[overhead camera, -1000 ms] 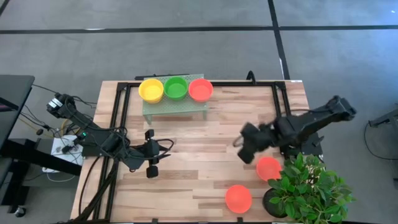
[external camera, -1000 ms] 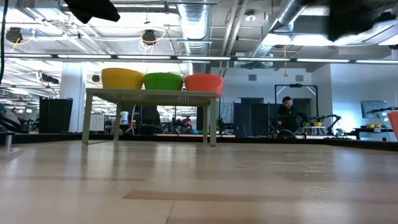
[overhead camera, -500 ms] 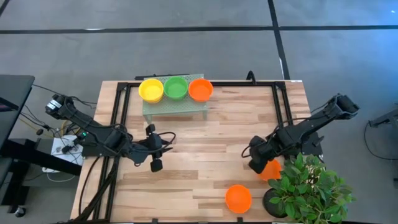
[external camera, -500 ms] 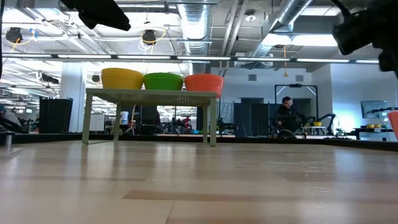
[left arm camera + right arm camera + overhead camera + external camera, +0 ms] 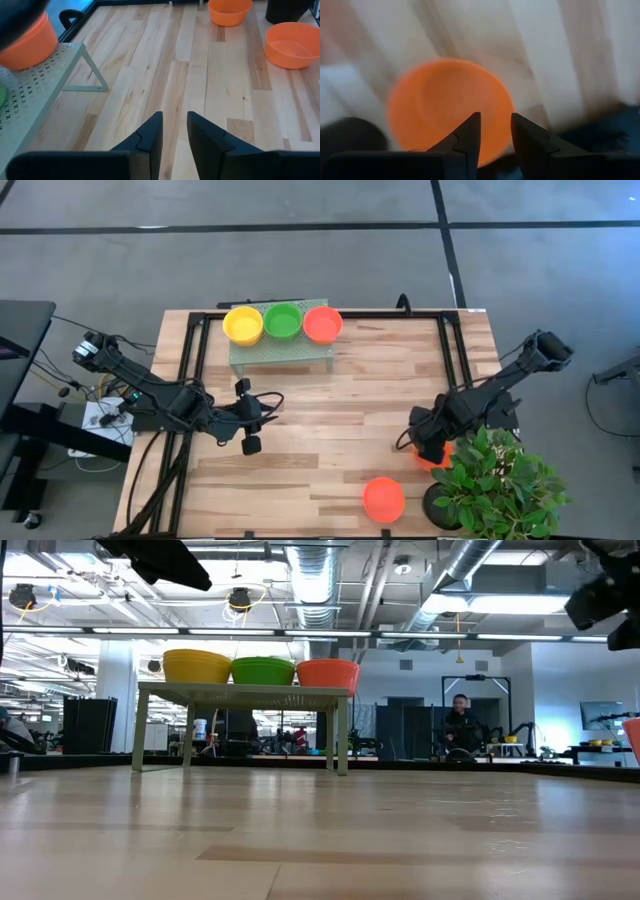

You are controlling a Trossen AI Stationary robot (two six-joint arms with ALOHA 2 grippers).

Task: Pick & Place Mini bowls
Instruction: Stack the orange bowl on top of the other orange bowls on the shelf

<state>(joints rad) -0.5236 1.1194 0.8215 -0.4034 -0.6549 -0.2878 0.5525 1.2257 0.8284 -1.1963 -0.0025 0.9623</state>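
Observation:
Three mini bowls, yellow (image 5: 243, 324), green (image 5: 283, 321) and orange (image 5: 322, 324), sit on their bases in a row on a small green stand (image 5: 280, 356) at the table's far side. An orange bowl (image 5: 383, 499) rests on the table near the front edge. Another orange bowl (image 5: 447, 107) lies beside the plant, and my right gripper (image 5: 495, 131) hangs open above it, pointing down. My left gripper (image 5: 174, 127) waits open above the table's left middle (image 5: 250, 432), with nothing between its fingers.
A dark pot with a leafy plant (image 5: 500, 480) stands at the near right corner, close to my right gripper and its bowl. Black rails (image 5: 195, 370) run along the table's left, far and right sides. Bare wood (image 5: 330, 420) lies between the two arms.
My right gripper has come down and gone toward the table's near right corner, tipping until it points straight down over the orange bowl beside the plant. Its fingers stay open. The bowls have not moved.

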